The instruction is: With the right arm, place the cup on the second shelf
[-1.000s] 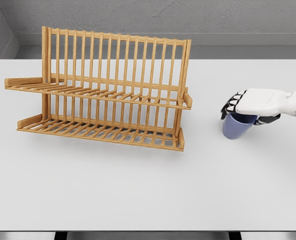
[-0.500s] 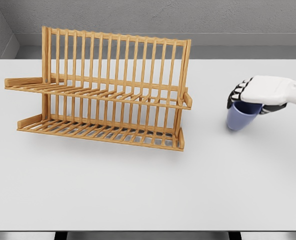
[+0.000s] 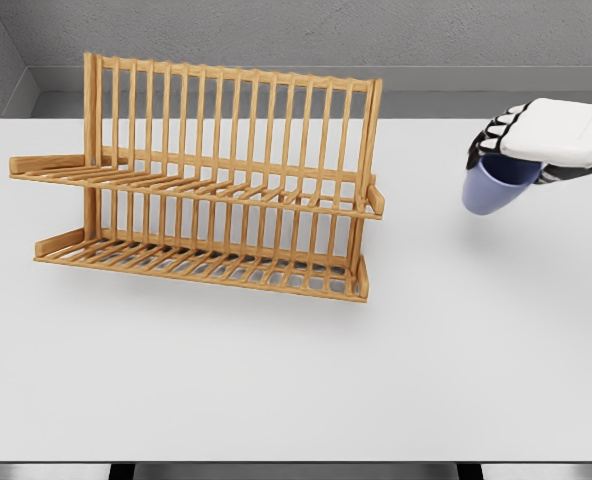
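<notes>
**Blue cup held in the air beside a wooden dish rack**

One smooth, pale blue cup (image 3: 496, 186) hangs above the right side of the bench, tilted so its open mouth faces up and to the right. The right hand (image 3: 536, 142), white with black finger joints, comes in from the right edge and grips the cup from above, its fingers (image 3: 488, 140) curled over the rim. A soft shadow lies on the surface below the cup.

The bench (image 3: 296, 380) is flat, matte and white, with a straight front edge. Behind it runs a plain grey wall (image 3: 296, 30).

Well apart to the left stands one dish rack (image 3: 206, 180) of light brown wood. It has a tall back of thin upright slats and two slatted shelves, the upper shelf (image 3: 196, 185) set above the lower shelf (image 3: 196, 262).
</notes>
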